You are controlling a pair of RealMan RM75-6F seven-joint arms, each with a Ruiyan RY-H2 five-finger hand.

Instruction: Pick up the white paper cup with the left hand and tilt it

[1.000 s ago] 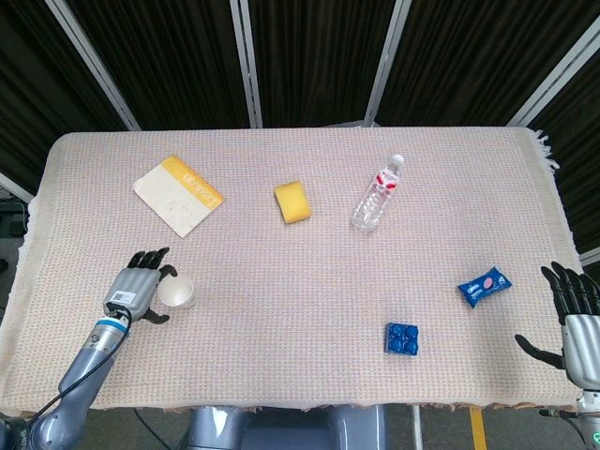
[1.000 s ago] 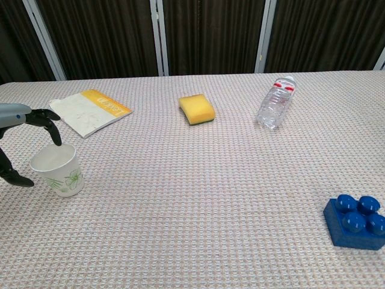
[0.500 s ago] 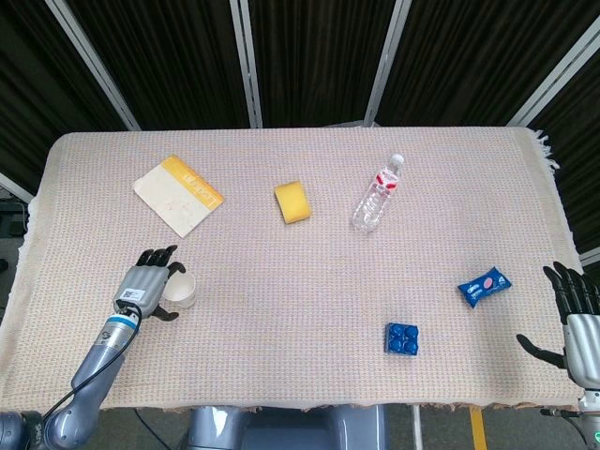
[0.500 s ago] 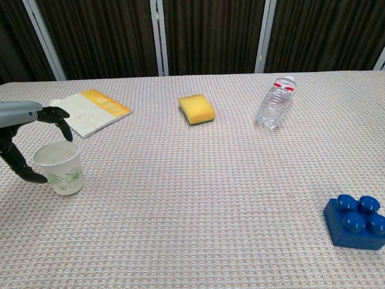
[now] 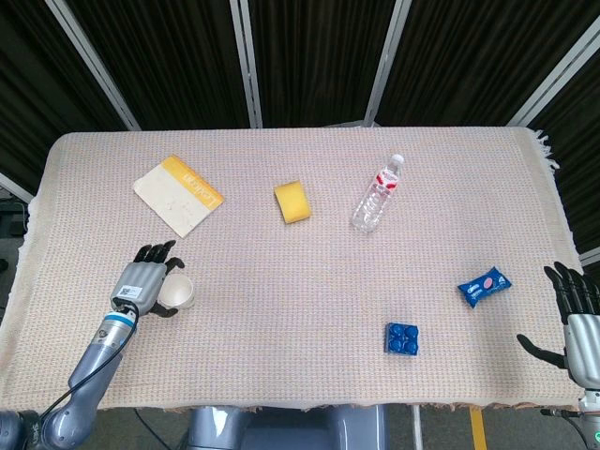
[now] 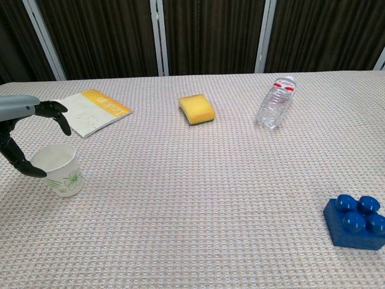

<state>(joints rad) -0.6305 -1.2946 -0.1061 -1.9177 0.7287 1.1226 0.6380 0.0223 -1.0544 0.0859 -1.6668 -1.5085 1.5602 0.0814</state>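
So the left hand [image 6: 24,135] framed the white paper cup [image 6: 59,169] with fingers wide, gripping nothing; lifting and tilting remained.

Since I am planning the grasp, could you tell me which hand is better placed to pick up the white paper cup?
The left hand: its fingers already curve around the white paper cup, while the right hand hangs open at the table's right edge.
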